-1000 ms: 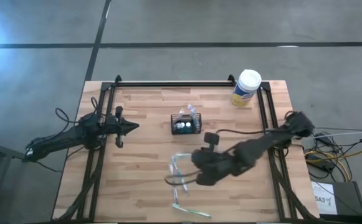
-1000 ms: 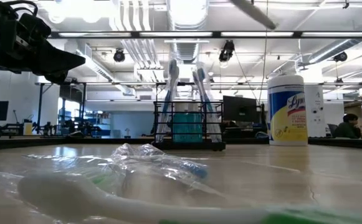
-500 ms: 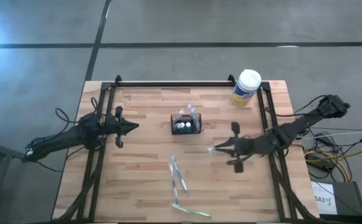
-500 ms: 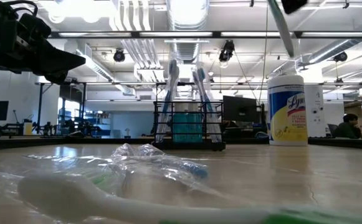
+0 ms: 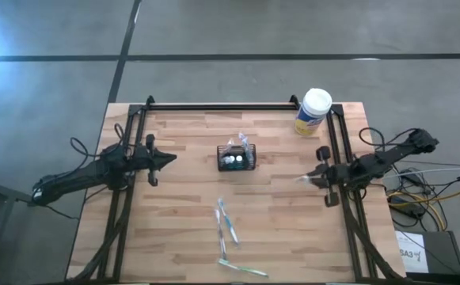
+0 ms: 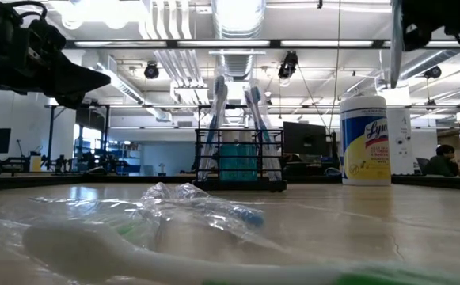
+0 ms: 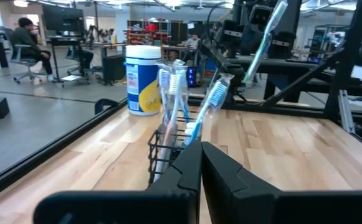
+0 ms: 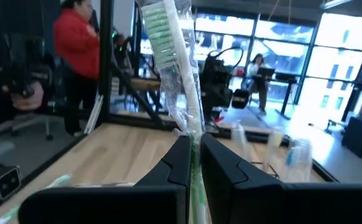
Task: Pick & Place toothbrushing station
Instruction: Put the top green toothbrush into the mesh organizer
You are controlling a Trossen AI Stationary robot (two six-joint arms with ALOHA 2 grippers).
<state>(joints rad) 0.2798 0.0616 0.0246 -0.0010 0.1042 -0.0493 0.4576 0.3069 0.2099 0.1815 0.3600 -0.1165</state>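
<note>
The black slatted caddy [image 5: 238, 159] stands on the table's middle with toothbrushes upright in it; it also shows in the low view [image 6: 240, 165] and the left wrist view [image 7: 166, 153]. My right gripper [image 5: 315, 177] is near the table's right rail, above the table, shut on a toothbrush in clear wrap [image 8: 173, 68] with green bristles. My left gripper [image 5: 166, 159] is shut and empty at the left, pointing at the caddy, well apart from it [image 7: 200, 157]. My right gripper pinches the wrapped toothbrush by its handle [image 8: 193, 138] between its two fingers. The brush head [image 8: 162, 34] sticks out past the fingertips. The fingers point toward the table's left. The toothbrush is lifted clear of the table, head up, seen steep in the low view [image 6: 393, 43].
A yellow canister with a white lid [image 5: 313, 111] stands at the far right corner. Loose toothbrushes [image 5: 226, 222] and crumpled clear wrap [image 6: 198, 202] lie near the table's front middle, one more toothbrush [image 5: 244, 269] at the front edge. Black rails [image 5: 340, 158] run along the sides.
My right gripper has moved away from the loose toothbrushes at the front middle with the wrapped toothbrush and gone toward the table's right edge. The toothbrush has tipped from slanting toward upright.
</note>
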